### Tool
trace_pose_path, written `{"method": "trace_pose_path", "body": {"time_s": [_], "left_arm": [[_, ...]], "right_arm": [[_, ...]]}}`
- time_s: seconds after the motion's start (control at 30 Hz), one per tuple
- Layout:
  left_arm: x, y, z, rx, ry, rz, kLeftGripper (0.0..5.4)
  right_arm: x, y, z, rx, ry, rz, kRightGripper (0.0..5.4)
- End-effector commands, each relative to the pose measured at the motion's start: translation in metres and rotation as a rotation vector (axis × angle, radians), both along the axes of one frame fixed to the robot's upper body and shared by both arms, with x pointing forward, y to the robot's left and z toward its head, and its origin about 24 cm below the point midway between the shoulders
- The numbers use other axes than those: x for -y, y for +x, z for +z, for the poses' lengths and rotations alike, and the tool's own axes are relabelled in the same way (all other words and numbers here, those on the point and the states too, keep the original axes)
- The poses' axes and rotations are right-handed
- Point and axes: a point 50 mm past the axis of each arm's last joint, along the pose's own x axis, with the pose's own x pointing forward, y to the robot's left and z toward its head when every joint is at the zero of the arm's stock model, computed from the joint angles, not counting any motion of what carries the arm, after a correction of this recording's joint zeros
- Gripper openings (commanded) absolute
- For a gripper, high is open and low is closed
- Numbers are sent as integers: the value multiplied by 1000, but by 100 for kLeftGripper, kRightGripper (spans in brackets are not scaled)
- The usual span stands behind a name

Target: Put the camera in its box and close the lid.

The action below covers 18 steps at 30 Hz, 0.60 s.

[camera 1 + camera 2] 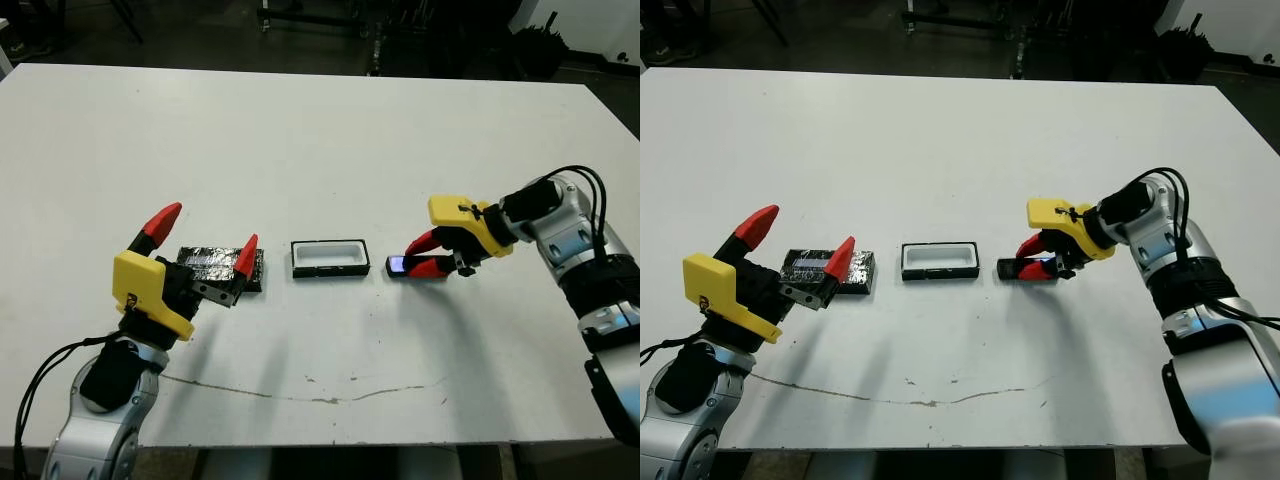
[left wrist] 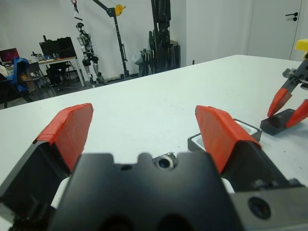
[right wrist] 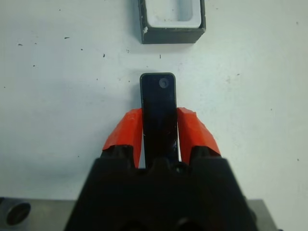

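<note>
- A white table [image 1: 320, 130] fills the head view, with a thin dark scuff line near the robot's edge.
- The left gripper [image 1: 205, 232] hovers over the table's left side, its two red-tipped fingers spread wide and holding nothing.
- The right gripper [image 1: 428, 255] reaches in from the right. Its red fingers [image 3: 126, 132] sit against the two long sides of the camera, pinching its rear half; the wrist view shows almost no gap.
- The lid [image 1: 212, 262], a flat slab with a mottled silver top, lies on the table partly behind the left gripper, just left of the box and apart from it.
- The box [image 1: 330, 258], a shallow black-rimmed tray with a white inside, sits open and empty between the lid and the camera.
- The camera [image 3: 158, 110], a slim glossy black bar, appears to lie flat on the table just right of the box. Its free end points toward the box without touching it.
- Risk: the fingers grip only the back half, so the glossy bar could pivot or slip as it lifts.
- Risk: the camera is only a little smaller than the tray, so a slightly skewed lowering could catch an end on the rim and leave it propped up.
- Risk: a propped camera would keep the lid from seating.
- Risk: the light box could slide if nudged.
</note>
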Motion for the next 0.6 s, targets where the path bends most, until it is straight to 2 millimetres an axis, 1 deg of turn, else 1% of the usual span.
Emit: {"method": "trace_pose_path", "body": {"time_s": [0.03,0.33,0.43,0.53,0.6], "left_arm": [[-2,-1,0,-3,6,15,540],[-1,-1,-1,-2,11,15,540],[-1,-1,-1,-6,8,13,540],[-1,-1,-1,-5,7,16,540],[-1,-1,-1,-4,7,16,540]], "right_arm": [[6,-4,-3,-14,-30,-1,166],[5,-6,-2,-35,-40,-19,166],[5,-5,1,2,-14,-8,166],[6,-4,2,6,20,-42,166],[7,-3,2,-29,56,-100,166]]}}
